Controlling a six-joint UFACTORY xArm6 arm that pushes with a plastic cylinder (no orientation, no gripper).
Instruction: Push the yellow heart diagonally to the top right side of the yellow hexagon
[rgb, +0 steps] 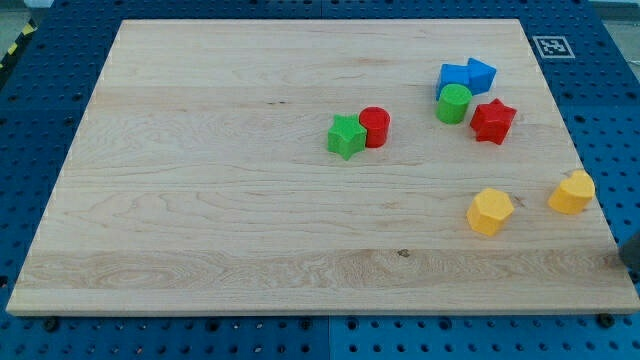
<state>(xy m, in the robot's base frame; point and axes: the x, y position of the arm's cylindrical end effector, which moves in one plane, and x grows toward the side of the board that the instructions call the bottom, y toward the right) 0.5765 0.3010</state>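
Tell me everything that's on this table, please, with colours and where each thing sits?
Wooden board: one, pale wood, fills the view.
Green star: one, centre, touching the red cylinder.
Red cylinder: one, right of the green star.
Blue blocks: two, upper right, shapes unclear.
Green cylinder: one, below the blue blocks.
Red star: one, right of the green cylinder.
Yellow hexagon: one, lower right.
Yellow heart: one, near the right edge.
My tip: dark, right edge, below-right of the yellow heart, apart.

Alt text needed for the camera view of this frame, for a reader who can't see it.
On a pale wooden board, a yellow heart block lies right of a yellow hexagon block; my tip is a dark blur at the view's right edge. Above sit two blue blocks, a green cylinder, a red star, then a green star touching a red cylinder.
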